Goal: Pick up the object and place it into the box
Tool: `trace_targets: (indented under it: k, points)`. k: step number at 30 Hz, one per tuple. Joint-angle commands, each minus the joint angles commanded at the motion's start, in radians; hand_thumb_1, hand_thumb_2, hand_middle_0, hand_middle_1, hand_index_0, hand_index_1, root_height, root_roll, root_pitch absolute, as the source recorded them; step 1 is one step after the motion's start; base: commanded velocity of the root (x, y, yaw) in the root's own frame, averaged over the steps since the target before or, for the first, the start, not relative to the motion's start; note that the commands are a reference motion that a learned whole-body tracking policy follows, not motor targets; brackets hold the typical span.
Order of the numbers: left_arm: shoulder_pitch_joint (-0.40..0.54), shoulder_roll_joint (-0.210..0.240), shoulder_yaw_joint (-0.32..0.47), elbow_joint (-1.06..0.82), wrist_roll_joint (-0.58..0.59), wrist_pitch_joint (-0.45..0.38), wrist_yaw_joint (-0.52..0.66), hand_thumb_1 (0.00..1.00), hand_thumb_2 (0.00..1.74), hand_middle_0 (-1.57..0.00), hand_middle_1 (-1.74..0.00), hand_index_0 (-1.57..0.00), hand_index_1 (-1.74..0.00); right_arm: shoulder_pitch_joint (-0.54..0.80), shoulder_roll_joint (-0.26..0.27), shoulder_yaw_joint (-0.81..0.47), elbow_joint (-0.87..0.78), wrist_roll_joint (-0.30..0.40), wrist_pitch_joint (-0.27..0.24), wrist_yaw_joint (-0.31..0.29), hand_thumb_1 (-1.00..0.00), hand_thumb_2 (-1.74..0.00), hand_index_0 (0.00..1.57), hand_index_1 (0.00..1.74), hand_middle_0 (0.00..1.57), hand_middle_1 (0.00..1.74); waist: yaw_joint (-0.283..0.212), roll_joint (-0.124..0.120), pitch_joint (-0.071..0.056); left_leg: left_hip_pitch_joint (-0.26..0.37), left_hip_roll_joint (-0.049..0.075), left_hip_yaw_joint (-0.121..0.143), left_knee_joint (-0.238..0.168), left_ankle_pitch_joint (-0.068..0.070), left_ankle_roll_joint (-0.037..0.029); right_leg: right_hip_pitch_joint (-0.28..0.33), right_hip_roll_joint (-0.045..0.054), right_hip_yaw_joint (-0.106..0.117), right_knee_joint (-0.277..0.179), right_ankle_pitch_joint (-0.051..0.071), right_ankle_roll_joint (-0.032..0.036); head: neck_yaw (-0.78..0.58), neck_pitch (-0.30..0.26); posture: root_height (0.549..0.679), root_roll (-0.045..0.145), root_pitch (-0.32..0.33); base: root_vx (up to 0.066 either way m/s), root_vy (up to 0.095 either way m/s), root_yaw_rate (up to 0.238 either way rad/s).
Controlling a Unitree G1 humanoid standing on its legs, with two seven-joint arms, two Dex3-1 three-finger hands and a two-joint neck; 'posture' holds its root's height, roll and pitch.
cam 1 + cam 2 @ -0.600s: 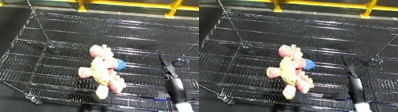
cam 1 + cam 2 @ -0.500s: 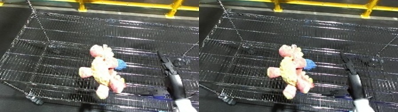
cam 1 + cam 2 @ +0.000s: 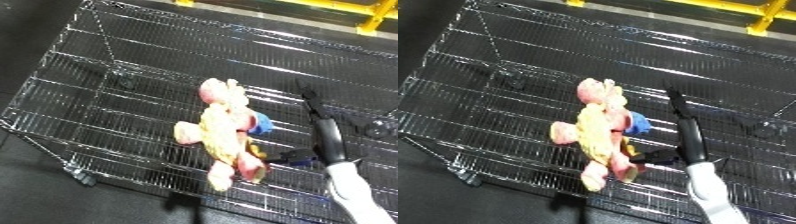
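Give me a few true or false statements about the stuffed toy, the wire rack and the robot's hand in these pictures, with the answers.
1. The plush toy lies on top of the wire rack. True.
2. The right hand is curled round the toy. False: its fingers are straight, beside the toy and apart from it.
3. The toy is mostly green. False: it is yellow and pink with a blue patch.
4. The left hand shows in neither view. True.

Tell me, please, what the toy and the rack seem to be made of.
The toy looks like soft plush fabric: matte pink and yellow, rounded stuffed limbs, a blue patch at its side. The rack seems to be metal wire, probably plated: thin bright rods in a grid that catch the light, with the dark floor visible through them.
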State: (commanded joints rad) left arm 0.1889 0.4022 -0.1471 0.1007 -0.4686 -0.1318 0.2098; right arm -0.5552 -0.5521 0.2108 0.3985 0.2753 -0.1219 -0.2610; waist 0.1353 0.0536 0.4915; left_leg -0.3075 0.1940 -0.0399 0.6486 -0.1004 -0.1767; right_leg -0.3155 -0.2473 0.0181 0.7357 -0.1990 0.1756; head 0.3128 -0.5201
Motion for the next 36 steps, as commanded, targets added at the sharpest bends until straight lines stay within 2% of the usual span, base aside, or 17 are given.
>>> trace_targets:
  k: [3,6,14,21,30,36]
  points:
    - [-0.003,0.01,-0.001,-0.005,-0.007,-0.01,0.004,1.0,1.74,-1.57,-1.74,-1.57,-1.74,-0.075,0.008,0.024,0.073,0.015,-0.005,-0.006,0.0,0.0,0.0,0.0,0.0,0.0,0.016,0.008,0.018,-0.035,-0.005,-0.01,0.022,-0.002,0.0012,-0.027,-0.0032,-0.002,0.014,0.005,0.0012,0.03,0.035,0.621,0.025,-0.166,-0.043,0.014,0.076]
    - [-0.002,0.022,-0.004,-0.011,-0.017,-0.022,0.009,1.0,1.74,-1.57,-1.74,-1.57,-1.74,-0.145,0.006,0.046,0.138,0.03,-0.008,-0.013,0.0,0.0,0.0,0.0,0.0,0.0,0.029,0.016,0.028,-0.084,-0.009,-0.021,0.049,-0.004,0.0031,-0.07,-0.0045,-0.002,0.034,0.011,0.0019,0.058,0.087,0.617,0.02,-0.145,-0.055,0.019,0.09]
    - [0.017,0.057,-0.019,-0.042,-0.035,-0.036,0.015,1.0,1.74,-1.57,-1.74,-1.57,-1.74,-0.258,-0.012,0.099,0.261,0.049,-0.002,-0.015,0.0,0.0,0.0,0.0,0.0,0.0,0.057,0.032,0.029,-0.227,-0.021,-0.047,0.128,-0.011,0.0078,-0.199,-0.0036,-0.002,0.096,0.023,-0.0023,0.098,0.164,0.604,0.007,-0.087,-0.066,0.016,0.071]
    - [0.024,0.065,-0.028,-0.053,-0.037,-0.032,0.019,1.0,1.74,-1.57,-1.74,-1.57,-1.74,-0.312,0.003,0.151,0.404,0.023,0.031,0.007,0.0,0.0,0.0,0.0,0.0,0.0,0.07,0.039,0.029,-0.279,-0.022,-0.056,0.165,-0.017,0.0111,-0.244,-0.0015,0.0,0.125,0.031,-0.0073,0.113,0.162,0.598,0.0,-0.073,-0.038,0.011,0.026]
    - [0.03,0.052,-0.023,-0.052,-0.031,-0.025,0.018,1.0,1.74,-1.57,-1.74,-1.57,-1.74,-0.319,0.055,0.179,0.578,-0.029,0.078,0.039,0.0,0.0,0.0,0.0,0.0,0.0,0.075,0.049,0.029,-0.271,-0.017,-0.054,0.171,-0.016,0.0107,-0.231,-0.0021,0.001,0.129,0.029,-0.0087,0.127,0.134,0.596,-0.003,-0.089,-0.004,0.016,0.007]
    - [0.029,0.048,-0.021,-0.054,-0.033,-0.024,0.012,1.0,1.74,-1.57,-1.74,-1.57,-1.74,-0.31,0.073,0.181,0.624,-0.037,0.095,0.058,-0.3,-0.52,0.47,0.52,0.47,0.52,0.074,0.049,0.029,-0.256,-0.016,-0.052,0.161,-0.013,0.011,-0.214,-0.0032,-0.001,0.121,0.025,-0.0084,0.133,0.119,0.598,-0.002,-0.096,0.0,0.01,0.01]
